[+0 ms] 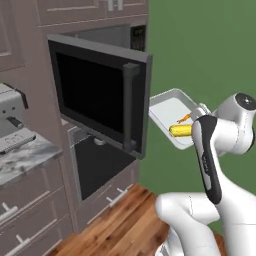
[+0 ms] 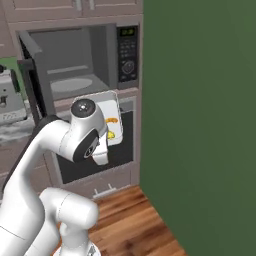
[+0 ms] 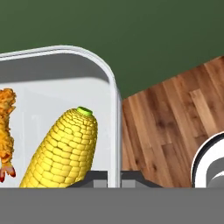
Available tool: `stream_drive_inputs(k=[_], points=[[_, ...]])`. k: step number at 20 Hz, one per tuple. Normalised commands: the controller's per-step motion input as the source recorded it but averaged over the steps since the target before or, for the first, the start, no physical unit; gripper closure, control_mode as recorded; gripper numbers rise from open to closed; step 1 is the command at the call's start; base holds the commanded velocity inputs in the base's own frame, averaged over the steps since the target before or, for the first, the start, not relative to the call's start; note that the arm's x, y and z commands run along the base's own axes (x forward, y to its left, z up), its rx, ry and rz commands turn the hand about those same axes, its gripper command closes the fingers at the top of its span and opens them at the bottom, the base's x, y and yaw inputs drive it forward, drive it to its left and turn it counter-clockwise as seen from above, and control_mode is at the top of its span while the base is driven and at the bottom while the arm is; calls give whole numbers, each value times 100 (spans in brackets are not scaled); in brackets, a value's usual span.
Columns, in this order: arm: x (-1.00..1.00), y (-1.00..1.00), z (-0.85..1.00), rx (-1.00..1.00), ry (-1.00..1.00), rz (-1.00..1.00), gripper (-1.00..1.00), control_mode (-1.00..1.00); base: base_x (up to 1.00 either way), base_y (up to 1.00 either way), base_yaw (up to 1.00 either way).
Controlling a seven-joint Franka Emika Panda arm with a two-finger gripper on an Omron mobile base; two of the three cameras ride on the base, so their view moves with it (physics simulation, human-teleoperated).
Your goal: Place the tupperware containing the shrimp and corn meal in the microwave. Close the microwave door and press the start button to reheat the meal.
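The big grey-framed microwave door (image 1: pixel 102 97) with its dark glass and thick vertical black handle stands swung wide open, jutting out into the room between the counter side and the arm. Behind it the wide dark grey microwave (image 2: pixel 80 57) shows an open cavity with a round pale turntable, and to its right a black button panel with a green display and 1 round dial. Below sits a dark oven front, and lower still are brown drawers with pale bar handles. A grey coffee machine (image 1: pixel 12 120) stands on the marbled counter at the left. A plain green wall (image 2: pixel 200 100) closes the right side, and the floor is brown wood planks (image 3: pixel 175 127).

The shallow white rectangular tupperware (image 1: pixel 165 107) with rounded corners and a raised rim hangs in the air, just right of the door's free edge and outside the cavity, tilted. In it lie 1 short bright yellow corn cob (image 3: pixel 63 151) with a green tip and 1 thin curved orange shrimp (image 3: pixel 5 131), side by side.

The gripper (image 3: pixel 114 177) has its 2 dark tips clamped on the tray's rim, 1 either side of the wall.
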Motion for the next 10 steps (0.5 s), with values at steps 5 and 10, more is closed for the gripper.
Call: stream_drive_inputs(k=[5,10], points=[[0,0,0,0,0,0,100,100,23,-53,33],[0,0,0,0,0,0,100,100,19,-44,31]])
